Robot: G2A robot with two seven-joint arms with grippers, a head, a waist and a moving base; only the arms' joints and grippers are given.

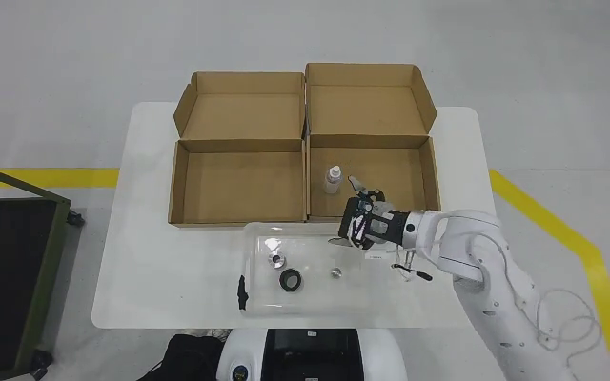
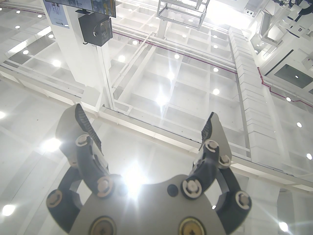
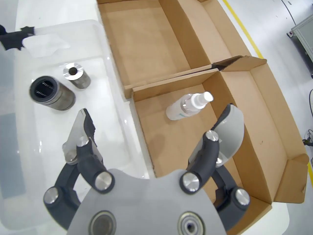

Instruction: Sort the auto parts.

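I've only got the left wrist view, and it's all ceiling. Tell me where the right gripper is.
Observer: The right gripper hangs open and empty over a cardboard box, close to the wall nearest the clear tray.
Operator: Report what's in that box.
Observer: One white spray bottle, just beyond the fingertips.
Operator: Now list what's in the tray.
Observer: Three metal parts: a large dark sleeve, a smaller cylinder beside it, and a tiny round piece set apart from the other two.
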